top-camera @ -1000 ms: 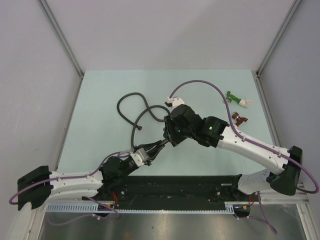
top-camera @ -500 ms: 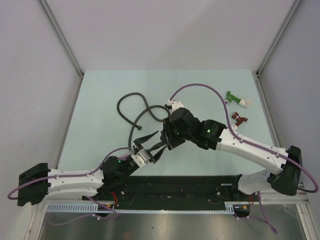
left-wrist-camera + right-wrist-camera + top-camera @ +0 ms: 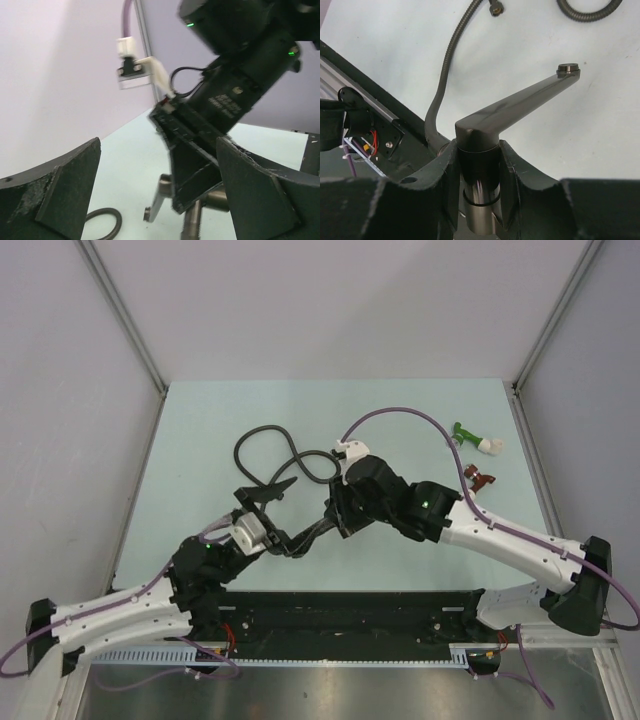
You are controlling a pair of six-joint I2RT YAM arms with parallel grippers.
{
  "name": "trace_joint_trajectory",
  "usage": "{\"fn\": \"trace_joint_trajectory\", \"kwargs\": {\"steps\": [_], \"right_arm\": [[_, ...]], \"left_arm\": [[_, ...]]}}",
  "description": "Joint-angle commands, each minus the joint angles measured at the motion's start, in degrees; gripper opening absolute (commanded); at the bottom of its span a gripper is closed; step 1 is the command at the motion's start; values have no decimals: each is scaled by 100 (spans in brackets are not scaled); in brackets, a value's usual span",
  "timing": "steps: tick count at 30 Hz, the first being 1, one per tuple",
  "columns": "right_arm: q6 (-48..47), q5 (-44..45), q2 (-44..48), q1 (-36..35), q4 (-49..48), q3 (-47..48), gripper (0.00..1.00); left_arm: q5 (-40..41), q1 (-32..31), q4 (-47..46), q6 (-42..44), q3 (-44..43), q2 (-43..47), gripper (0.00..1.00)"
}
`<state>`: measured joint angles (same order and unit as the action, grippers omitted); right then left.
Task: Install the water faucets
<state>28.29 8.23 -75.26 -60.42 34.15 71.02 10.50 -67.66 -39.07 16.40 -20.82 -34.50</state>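
The dark grey-brown water faucet (image 3: 517, 102) is held by its short round body between my right gripper's (image 3: 477, 167) fingers, and its long thin arm points up and right over the table. From above, my right gripper (image 3: 335, 519) covers only the faucet's short body. My left gripper (image 3: 298, 512) faces it from the left, jaws spread wide and holding nothing. In the left wrist view the faucet's stubby ends (image 3: 194, 220) show low down between the open left fingers (image 3: 55, 197), under the right gripper's dark finger.
A black flexible hose (image 3: 262, 445) coils on the mat behind both grippers; one end runs down past the faucet (image 3: 447, 70). A green fitting (image 3: 470, 436) and a dark-red one (image 3: 481, 478) lie at the far right. The black rail (image 3: 350, 615) spans the near edge.
My left gripper has opened wide, letting go of the faucet, and its arm has risen. The right gripper keeps its grip, nearly still.
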Motion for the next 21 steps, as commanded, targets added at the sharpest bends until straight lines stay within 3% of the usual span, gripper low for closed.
{"fn": "trace_joint_trajectory", "kwargs": {"steps": [1, 7, 8, 10, 14, 21], "right_arm": [[-500, 188, 565, 101, -418, 61, 0], [-912, 179, 943, 171, -374, 8, 0], [-966, 153, 978, 171, -357, -1, 0], [-1071, 91, 1083, 171, -339, -1, 0], [-1352, 3, 1224, 171, -313, -71, 0], [-1669, -242, 1488, 171, -313, -238, 0]], "left_arm": [[-1746, 1145, 1681, -1252, -651, 102, 100], [-3842, 2500, 2562, -2220, -1231, -766, 99], [-4480, 2625, 2632, -2316, -1284, -899, 99], [-4890, 2897, 2702, -2615, -1459, -1346, 99], [-5994, 3109, 2441, -3001, -1610, -1902, 96], [-6876, 3285, 2000, -3196, -1530, -2227, 99]]}}
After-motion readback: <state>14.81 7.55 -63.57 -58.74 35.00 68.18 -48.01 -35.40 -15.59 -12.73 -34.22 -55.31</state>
